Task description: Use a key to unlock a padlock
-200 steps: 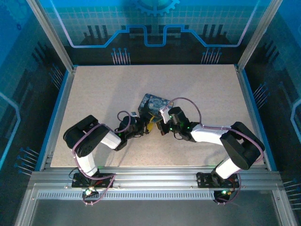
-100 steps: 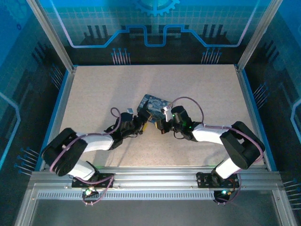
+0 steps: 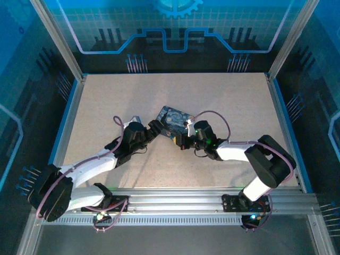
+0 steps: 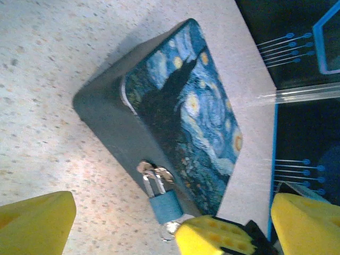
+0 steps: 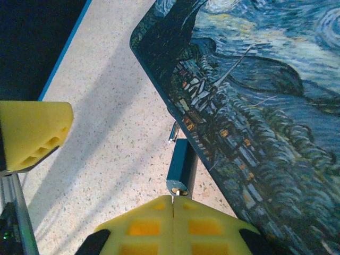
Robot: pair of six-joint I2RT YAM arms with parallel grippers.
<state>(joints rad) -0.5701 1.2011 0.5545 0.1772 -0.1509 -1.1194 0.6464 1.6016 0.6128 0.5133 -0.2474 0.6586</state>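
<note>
The padlock (image 4: 163,204), small with a blue body and silver shackle, hangs from the hasp on the side wall of the swirl-painted tin (image 4: 180,111). In the right wrist view the padlock (image 5: 180,164) sits just ahead of my right gripper (image 5: 172,204), whose yellow pads are shut on the key (image 5: 177,189). Only a sliver of it shows, at the keyhole. A small ring (image 4: 170,229) shows under the lock body. My left gripper (image 4: 171,212) is open, its fingers wide on either side of the lock and clear of it.
The tin (image 3: 175,117) lies mid-table on the speckled board (image 3: 106,101). The right (image 3: 179,140) gripper is at its near edge, the left drawn back by its left corner. Blue rails and metal posts border the board.
My left jaws have widened. The left arm has stretched out low across the table, its gripper drawing a little back and to the left of the lock. The right gripper has stayed at the padlock.
</note>
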